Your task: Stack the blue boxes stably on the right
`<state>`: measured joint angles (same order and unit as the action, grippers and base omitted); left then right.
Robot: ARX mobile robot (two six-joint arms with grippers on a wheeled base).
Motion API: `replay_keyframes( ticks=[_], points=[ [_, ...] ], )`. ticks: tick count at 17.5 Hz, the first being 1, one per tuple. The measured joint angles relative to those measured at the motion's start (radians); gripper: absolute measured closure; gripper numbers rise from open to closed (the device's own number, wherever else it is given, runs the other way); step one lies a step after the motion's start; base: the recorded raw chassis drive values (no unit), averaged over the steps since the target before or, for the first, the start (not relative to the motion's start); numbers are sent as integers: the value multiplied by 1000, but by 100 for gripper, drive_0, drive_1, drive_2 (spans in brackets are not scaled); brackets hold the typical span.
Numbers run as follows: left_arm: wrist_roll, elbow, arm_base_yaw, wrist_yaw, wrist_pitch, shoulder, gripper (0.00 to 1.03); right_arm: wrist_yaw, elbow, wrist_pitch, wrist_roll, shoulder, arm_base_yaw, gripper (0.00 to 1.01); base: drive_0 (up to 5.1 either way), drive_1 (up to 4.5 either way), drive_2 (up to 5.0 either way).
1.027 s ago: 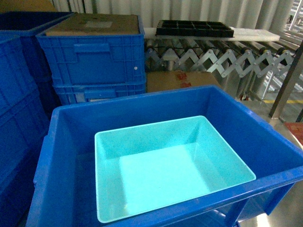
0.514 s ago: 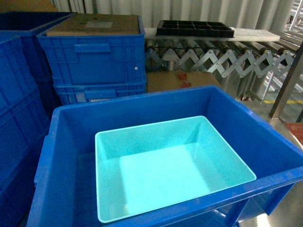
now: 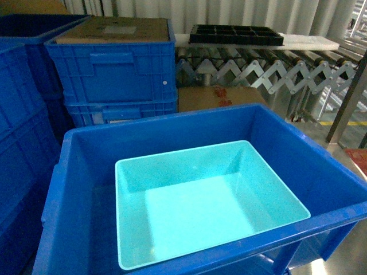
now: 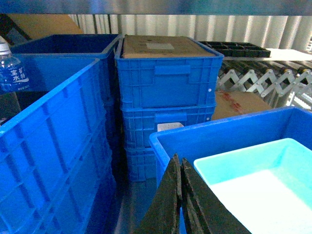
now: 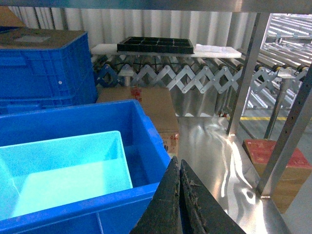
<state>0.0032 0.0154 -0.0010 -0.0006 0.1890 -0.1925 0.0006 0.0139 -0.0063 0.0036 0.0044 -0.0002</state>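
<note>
Big crate (image 3: 80, 172): turquoise tub (image 3: 200, 206) inside (fingers (image 4: 181, 195) outside)

Black, tapered end effector fingers (image 4: 187, 204)

A big blue bin (image 3: 86, 172) sits near; ribbed crates (image 3: 112, 74) stack far left, cardboard (image 3: 117, 28) on top; a black tray (image 3: 235, 34) rests on the far conveyor (image 3: 269, 71); a water bottle (image 4: 10, 70) stands left.

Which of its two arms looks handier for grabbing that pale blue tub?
Probably the left. Its shut gripper points toward the turquoise tub's rim corner, while the right gripper, also shut, hangs outside the big blue bin's wall.
</note>
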Motion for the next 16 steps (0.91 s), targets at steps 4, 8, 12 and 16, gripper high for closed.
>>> replay_keyframes(
  ticks=[4,8,12,16],
  points=[
    [0,0,0,0,-15,22,101,0,0,2,0,0,0,99,0,0,0],
    [0,1,0,0,-141,103,101,0,0,2,0,0,0,99,0,0,0],
    [0,0,0,0,-191,182,101,0,0,2,0,0,0,99,0,0,0],
    [-1,0,0,0,-194,182,82,0,0,2,-1,0,0,59,0,0,0]
  ],
)
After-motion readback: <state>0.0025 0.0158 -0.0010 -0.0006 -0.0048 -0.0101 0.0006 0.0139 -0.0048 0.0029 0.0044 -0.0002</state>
